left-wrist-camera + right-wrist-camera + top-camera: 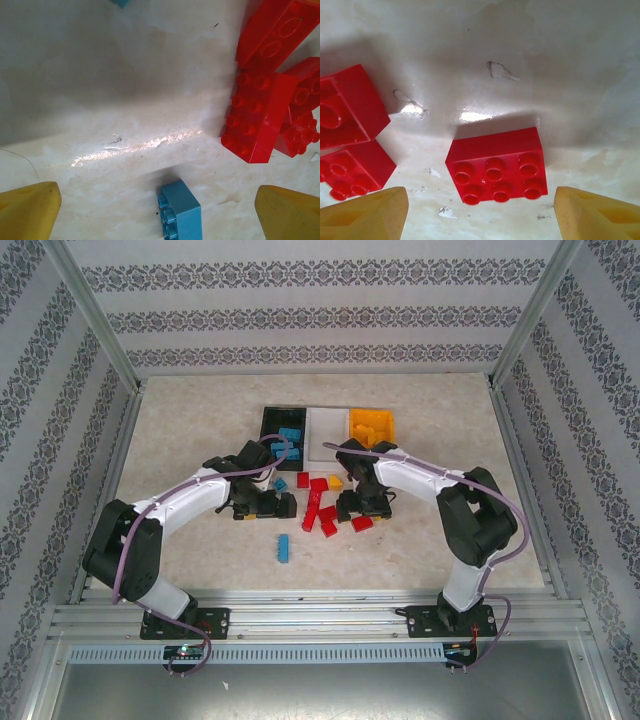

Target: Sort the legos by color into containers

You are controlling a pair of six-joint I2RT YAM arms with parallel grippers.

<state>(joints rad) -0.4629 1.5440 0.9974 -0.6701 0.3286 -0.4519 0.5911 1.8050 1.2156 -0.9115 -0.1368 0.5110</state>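
Observation:
Three containers stand in a row at the back: a black bin (270, 425) with light blue legos in it, a white bin (328, 428) and an orange-yellow bin (372, 427). Red legos (320, 510) lie loose in the middle of the table. My left gripper (157, 215) is open low over the table, and a light blue lego (181, 210) lies between its yellow fingers (27, 210), touching neither. My right gripper (480, 215) is open too. A red six-stud lego (497, 167) lies between its fingertips (597, 215) with a gap on both sides.
A pile of red bricks (260, 115) lies just right of the left gripper (262, 505). Two more red bricks (350, 107) sit left of the right gripper (362, 508). Single blue bricks (284, 548) and a yellow one (335, 481) lie loose nearby.

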